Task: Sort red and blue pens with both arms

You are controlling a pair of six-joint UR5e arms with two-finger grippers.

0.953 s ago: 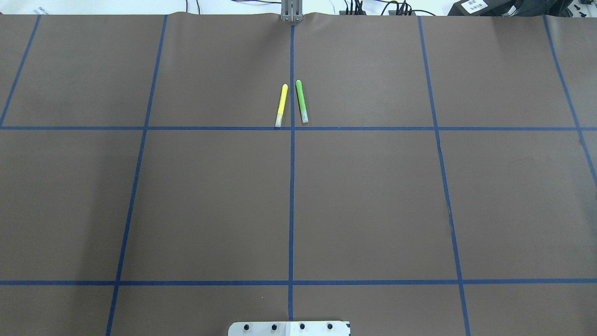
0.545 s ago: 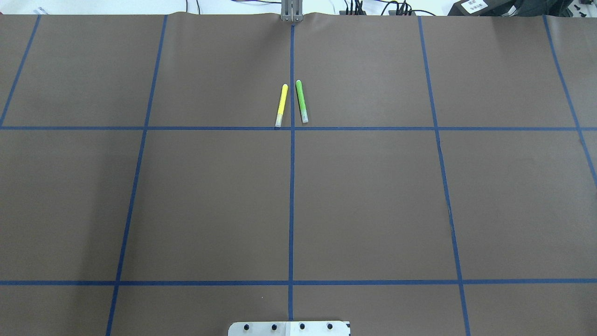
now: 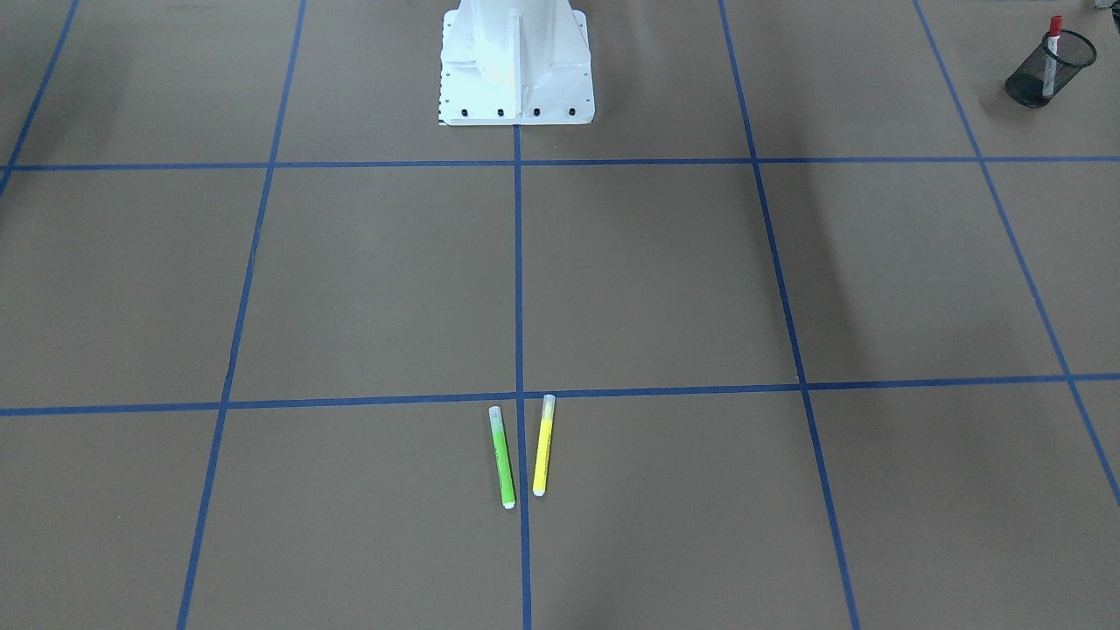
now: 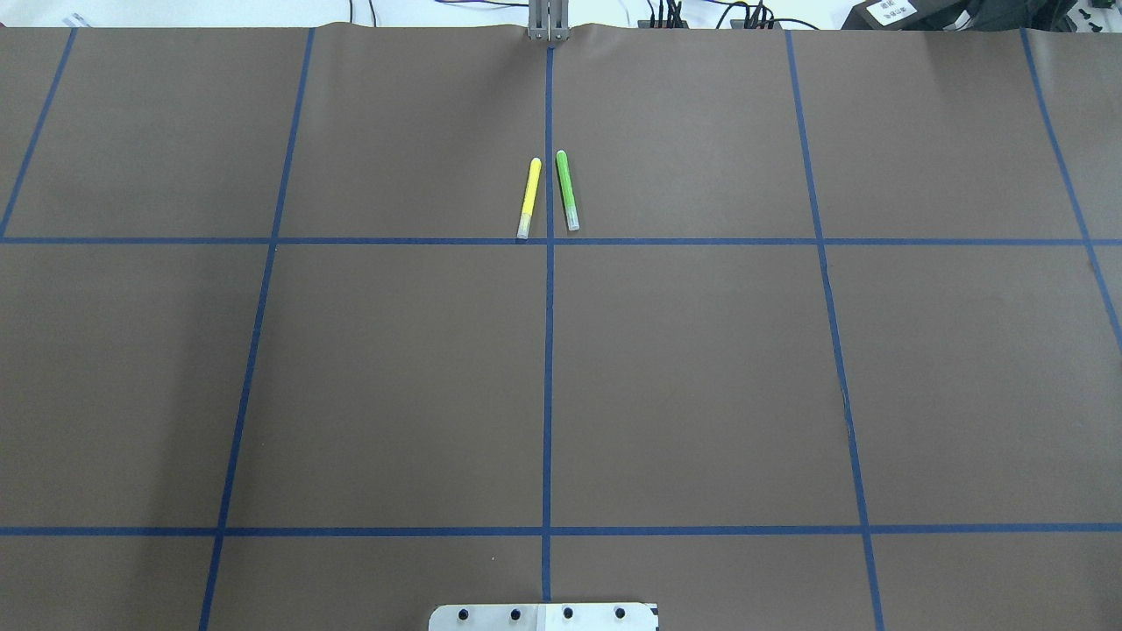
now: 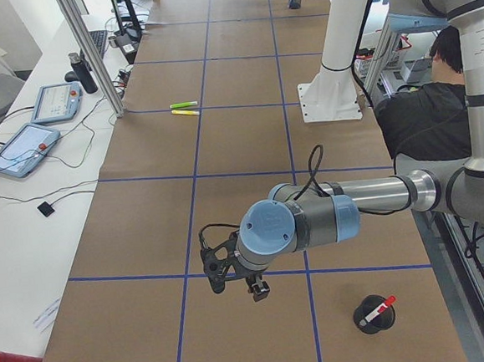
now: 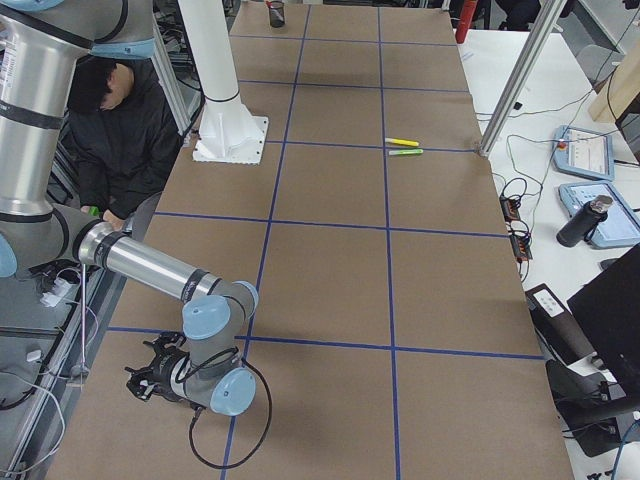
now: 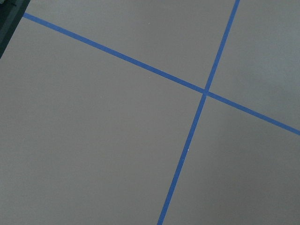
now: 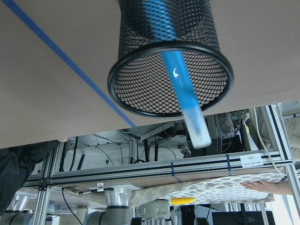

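The red pen [image 3: 1053, 35] stands in a black mesh cup [image 3: 1041, 87] at the table corner on my left side, and the same red pen [image 5: 378, 309] and cup [image 5: 369, 324] show in the exterior left view. My left gripper [image 5: 236, 280] hovers over the table a short way from that cup; it is fully open. The blue pen [image 8: 180, 79] leans in another black mesh cup [image 8: 197, 23] filling the right wrist view. My right gripper [image 6: 145, 385] hangs near the table's edge; it is about half open; whether it is moving cannot be told.
A green highlighter [image 4: 567, 190] and a yellow highlighter [image 4: 529, 198] lie side by side at the far middle of the brown, blue-taped table [image 4: 701, 368]. The white robot base [image 3: 516, 61] stands mid-edge. A person [image 6: 120, 130] sits behind it.
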